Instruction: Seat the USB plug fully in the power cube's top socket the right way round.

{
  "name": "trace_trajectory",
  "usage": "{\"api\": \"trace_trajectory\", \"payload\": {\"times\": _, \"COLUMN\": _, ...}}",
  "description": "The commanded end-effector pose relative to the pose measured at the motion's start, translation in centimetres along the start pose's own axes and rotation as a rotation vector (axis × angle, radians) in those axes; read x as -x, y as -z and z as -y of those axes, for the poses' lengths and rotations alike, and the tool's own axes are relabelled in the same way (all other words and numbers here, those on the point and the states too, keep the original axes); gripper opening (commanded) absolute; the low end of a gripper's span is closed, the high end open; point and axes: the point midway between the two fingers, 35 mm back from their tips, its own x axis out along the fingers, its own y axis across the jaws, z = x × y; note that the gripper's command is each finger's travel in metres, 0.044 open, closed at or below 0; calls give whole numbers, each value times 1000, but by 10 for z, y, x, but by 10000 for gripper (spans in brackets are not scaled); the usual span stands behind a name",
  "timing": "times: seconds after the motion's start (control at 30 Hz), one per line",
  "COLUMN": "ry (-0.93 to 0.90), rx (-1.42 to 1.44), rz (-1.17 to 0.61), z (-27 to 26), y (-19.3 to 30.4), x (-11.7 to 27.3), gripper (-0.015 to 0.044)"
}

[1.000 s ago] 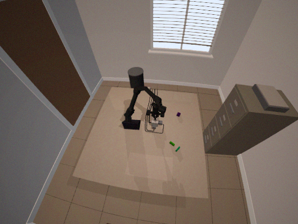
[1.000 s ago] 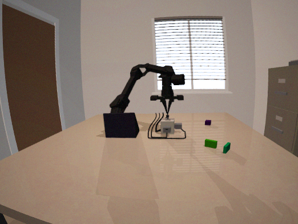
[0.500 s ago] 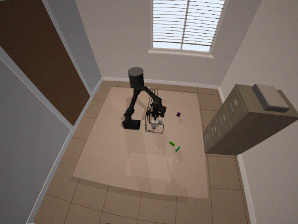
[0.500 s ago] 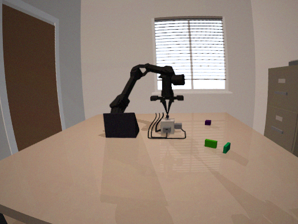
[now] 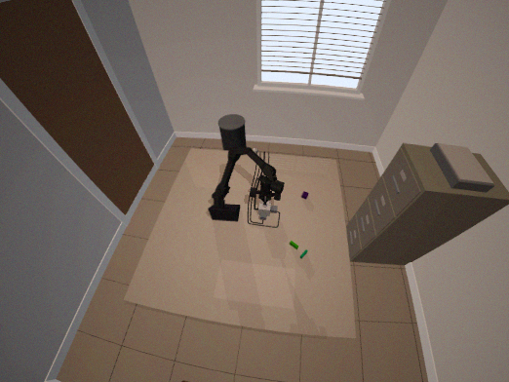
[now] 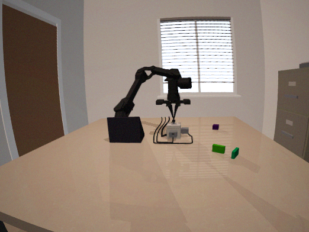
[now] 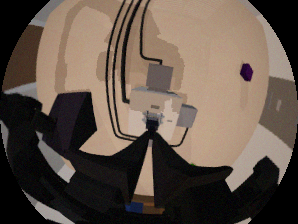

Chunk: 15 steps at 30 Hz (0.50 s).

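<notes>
The white power cube point(image 5: 264, 209) point(image 6: 177, 128) point(image 7: 138, 106) stands on the table point(image 5: 195, 263) point(image 6: 89, 177). My gripper point(image 5: 264, 201) point(image 6: 173, 118) point(image 7: 151, 134) points straight down over the cube and is shut on the small dark USB plug point(image 6: 173, 121) point(image 7: 152, 125). The plug is upright at the cube's top, with a pale grey part showing around its lower end in the wrist view. The fingertips are just above the cube. The socket opening is hidden by the plug, so its depth and which way round it faces cannot be told.
Grey plugs point(image 6: 184, 130) point(image 7: 160, 76) with black cables sit on the cube's sides; cables loop beside it. The dark block at the arm's base point(image 5: 224, 212) point(image 6: 125, 129) is left. A purple block point(image 5: 304, 195) point(image 6: 215, 126) point(image 7: 246, 72), green block point(image 5: 293, 245) point(image 6: 218, 148) and teal block point(image 5: 303, 254) point(image 6: 235, 152) lie right.
</notes>
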Motion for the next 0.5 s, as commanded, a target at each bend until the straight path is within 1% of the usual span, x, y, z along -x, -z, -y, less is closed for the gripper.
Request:
{"api": "trace_trajectory", "payload": {"times": 0.0, "ry": 3, "rx": -3, "rz": 0, "z": 0, "y": 0, "x": 0, "gripper": 0}}
{"api": "trace_trajectory", "payload": {"times": 0.47, "ry": 3, "rx": -3, "rz": 1, "z": 0, "y": 0, "x": -2, "gripper": 0}}
